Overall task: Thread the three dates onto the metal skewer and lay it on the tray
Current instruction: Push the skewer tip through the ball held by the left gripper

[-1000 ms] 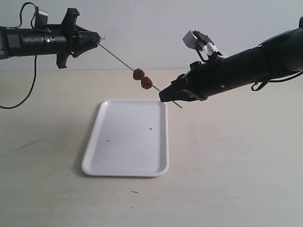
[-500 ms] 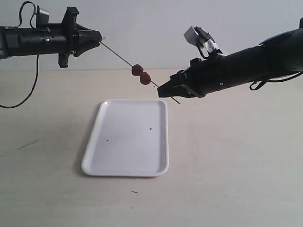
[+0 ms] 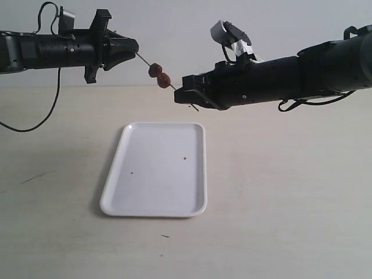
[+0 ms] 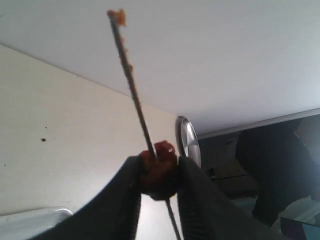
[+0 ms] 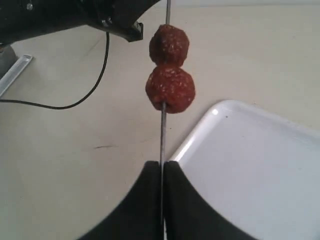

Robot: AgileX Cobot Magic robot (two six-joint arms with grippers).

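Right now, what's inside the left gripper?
A wrinkled reddish-brown date sits pinched in the left gripper, with the thin grey metal skewer passing through it and poking out beyond. The gripper's fingers cover the date's sides, and the exterior view hides it completely.

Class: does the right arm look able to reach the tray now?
Probably yes: the right end effector, shut on the metal skewer, hangs near the tray with nothing between them.

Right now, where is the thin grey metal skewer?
Exterior view, upper centre: the skewer spans between both arms' jaws, raised above the white tray, carrying reddish-brown dates.
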